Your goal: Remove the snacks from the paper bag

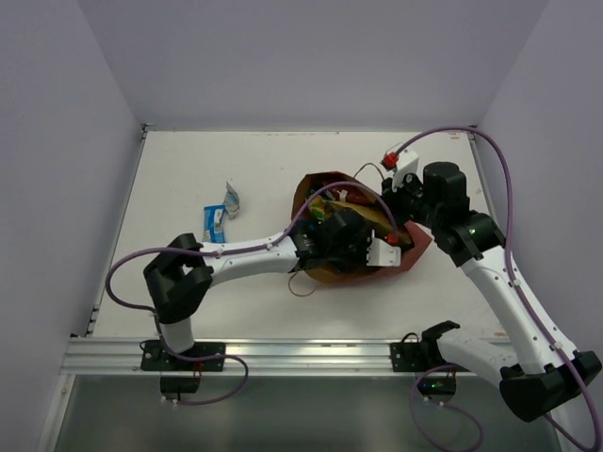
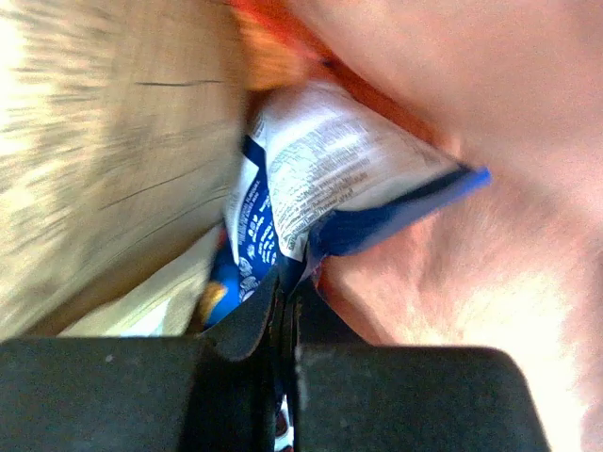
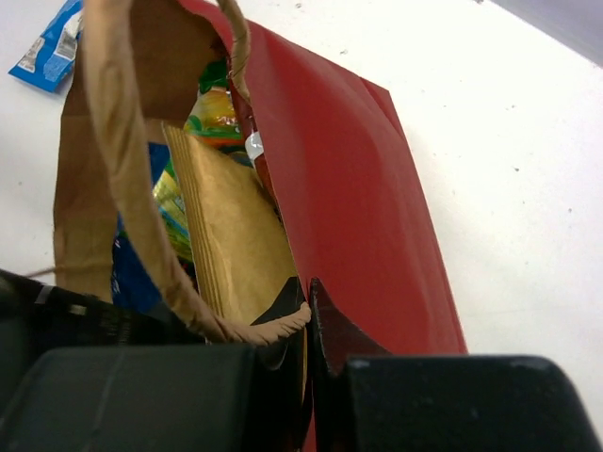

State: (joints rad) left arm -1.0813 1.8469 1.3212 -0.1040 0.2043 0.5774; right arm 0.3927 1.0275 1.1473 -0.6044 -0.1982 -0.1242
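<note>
- left wrist: left gripper (image 2: 287,301) sits nearest, its black fingers filling the bottom edge; jaws pressed together with only a sliver between them, pinching the lower corner of a blue-white packet (image 2: 330,179)
- the packet is tilted, with a white fine-print panel facing the camera and a blue edge to the right; view is blurred
- gripper and packet are both inside the paper bag (image 2: 94,141); tan packet on the left, reddish-lit wall on the right and above
- right wrist: right gripper (image 3: 309,301) is all but closed, nipping the bag's rim where the red outer wall (image 3: 358,188) meets the mouth; handle (image 3: 122,188) loops down across the left finger
- in the mouth: tan bag (image 3: 236,235) stands against the red wall; yellow-green packet (image 3: 212,108) behind it; blue packet (image 3: 132,273) low on the left, mostly hidden
- a loose packet (image 3: 47,52), blue and white, lies on the table (image 3: 528,188) at top left, apart from the bag
- top external: paper bag (image 1: 415,254) is right of table centre, mouth gaping up at the camera, packets showing inside
- left gripper (image 1: 353,243) reaches in from the left, tip buried in the mouth; right gripper (image 1: 400,215) at the bag's right rim; jaw gaps can't be told from here
- far loose packet (image 1: 231,198) and near loose packet (image 1: 215,222) lie side by side on the white table (image 1: 188,160), left of the bag, not touching it
</note>
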